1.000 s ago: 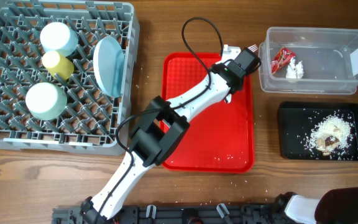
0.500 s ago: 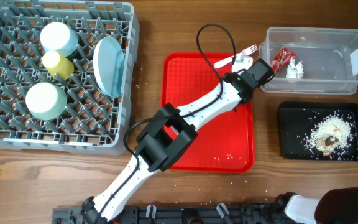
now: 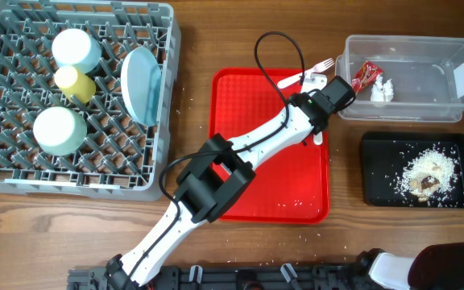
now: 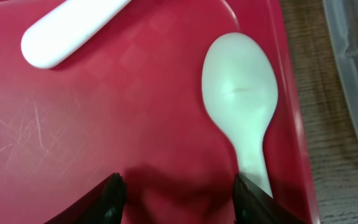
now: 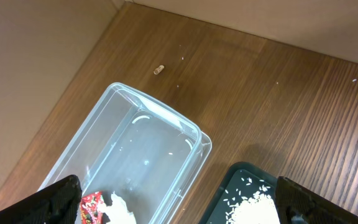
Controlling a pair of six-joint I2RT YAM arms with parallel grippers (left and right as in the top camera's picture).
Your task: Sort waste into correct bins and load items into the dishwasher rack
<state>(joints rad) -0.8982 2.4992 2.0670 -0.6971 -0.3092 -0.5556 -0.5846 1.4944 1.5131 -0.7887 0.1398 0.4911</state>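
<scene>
Now, at the left wrist, the left jaws stand apart over bare red tray (image 4: 73,137). The spoon (image 4: 241,93) hugs the tray's right rim, its handle running lengthwise back to the right-hand finger (image 4: 252,199), so it sits off-centre, not between them. Overhead, your left arm (image 3: 256,138) reaches the tray's far right corner, clearly the nearer one. At the right wrist, the right jaws hang apart beyond the tray's right side, off to the right of the clear tub (image 5: 160,112).
</scene>
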